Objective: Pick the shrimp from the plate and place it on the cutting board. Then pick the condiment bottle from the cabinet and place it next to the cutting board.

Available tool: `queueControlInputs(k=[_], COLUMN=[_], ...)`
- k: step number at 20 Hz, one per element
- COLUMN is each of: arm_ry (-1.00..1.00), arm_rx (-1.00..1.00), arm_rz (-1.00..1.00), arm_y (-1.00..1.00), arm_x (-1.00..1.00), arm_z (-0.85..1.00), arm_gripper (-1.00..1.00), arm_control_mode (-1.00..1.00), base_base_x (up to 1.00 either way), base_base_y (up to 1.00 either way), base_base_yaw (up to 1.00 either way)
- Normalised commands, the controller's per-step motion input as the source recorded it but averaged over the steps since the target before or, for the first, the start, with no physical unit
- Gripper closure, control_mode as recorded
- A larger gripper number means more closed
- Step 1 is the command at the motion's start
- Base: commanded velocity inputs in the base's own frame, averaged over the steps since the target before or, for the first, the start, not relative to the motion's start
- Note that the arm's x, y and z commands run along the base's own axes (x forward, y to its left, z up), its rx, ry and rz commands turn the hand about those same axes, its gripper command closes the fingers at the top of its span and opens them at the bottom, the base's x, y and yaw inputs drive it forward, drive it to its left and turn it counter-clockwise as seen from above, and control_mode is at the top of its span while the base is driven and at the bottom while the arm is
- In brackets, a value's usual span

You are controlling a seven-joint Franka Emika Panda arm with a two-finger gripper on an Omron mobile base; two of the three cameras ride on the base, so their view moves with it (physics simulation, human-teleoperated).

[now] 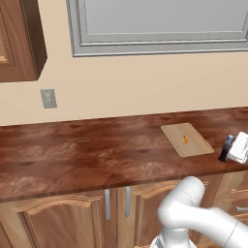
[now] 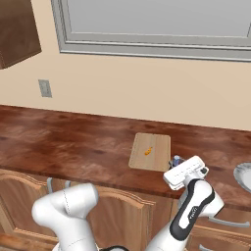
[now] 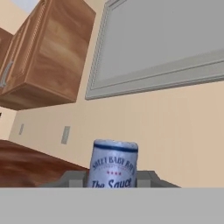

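White two-finger hand [image 1: 231,148] grips small white-labelled condiment bottle [image 1: 225,148] upright, low over dark wood counter [image 1: 87,155], just right of light tan rectangular cutting board [image 1: 187,139]. Tiny orange shrimp [image 1: 185,139] on board. Release spot looks straight below.

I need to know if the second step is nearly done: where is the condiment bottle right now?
The condiment bottle is held upright in the gripper, low over the counter just right of the cutting board, at the left base view's right edge.
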Motion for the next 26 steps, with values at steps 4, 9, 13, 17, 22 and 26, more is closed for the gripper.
queueControlInputs(k=[4, 9, 13, 17, 22, 26], arm_ry=[0.00, 0.00, 0.00, 0.00, 0.00, 0.00], arm_rx=[0.00, 0.00, 0.00, 0.00, 0.00, 0.00], arm_rz=[0.00, 0.00, 0.00, 0.00, 0.00, 0.00], arm_y=[0.00, 0.00, 0.00, -0.02, -0.09, -0.07], arm_x=[0.00, 0.00, 0.00, -0.02, -0.04, -0.06], arm_z=[0.00, 0.00, -0.03, -0.05, -0.05, -0.05], arm_gripper=[1.00, 1.00, -1.00, -1.00, -1.00, -1.00], arm_control_mode=[-1.00, -1.00, -1.00, -1.00, -1.00, -1.00], base_base_x=[0.00, 0.00, 0.00, 0.00, 0.00, 0.00], base_base_y=[0.00, 0.00, 0.00, 0.00, 0.00, 0.00], base_base_yaw=[0.00, 0.00, 0.00, 0.00, 0.00, 0.00])
